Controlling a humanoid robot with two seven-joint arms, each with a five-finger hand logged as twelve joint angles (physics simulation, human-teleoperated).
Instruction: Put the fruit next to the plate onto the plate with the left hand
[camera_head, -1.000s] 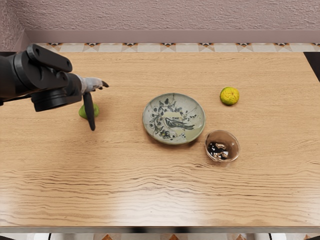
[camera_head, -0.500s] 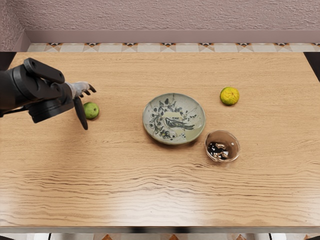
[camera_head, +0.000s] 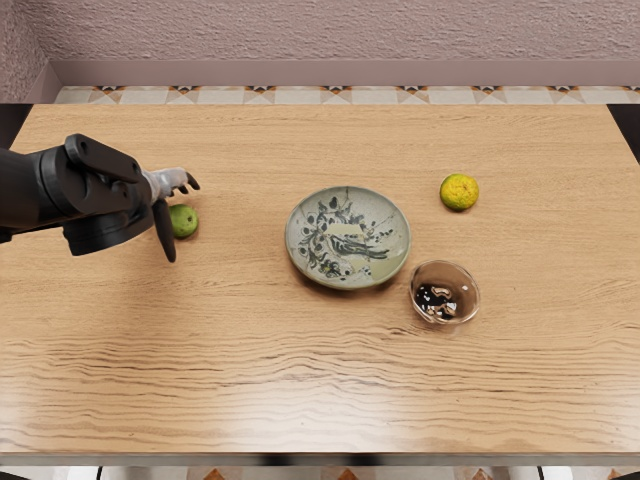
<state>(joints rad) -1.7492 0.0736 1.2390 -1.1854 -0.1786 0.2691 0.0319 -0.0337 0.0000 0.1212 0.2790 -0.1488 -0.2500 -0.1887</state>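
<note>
A small green fruit (camera_head: 183, 220) lies on the table well left of the patterned plate (camera_head: 347, 237). My left hand (camera_head: 170, 208) reaches in from the left edge and sits right beside the fruit, fingers spread above and in front of it without closing round it. A yellow fruit (camera_head: 459, 191) rests to the upper right of the plate. The plate holds nothing.
A small glass bowl (camera_head: 444, 291) with dark contents stands at the plate's lower right. The wooden table (camera_head: 320, 380) stretches wide in front. A wall runs along the far edge.
My left arm drew back to the left, uncovering the green fruit, then shifted slightly right again. The fruit lies where it was before.
</note>
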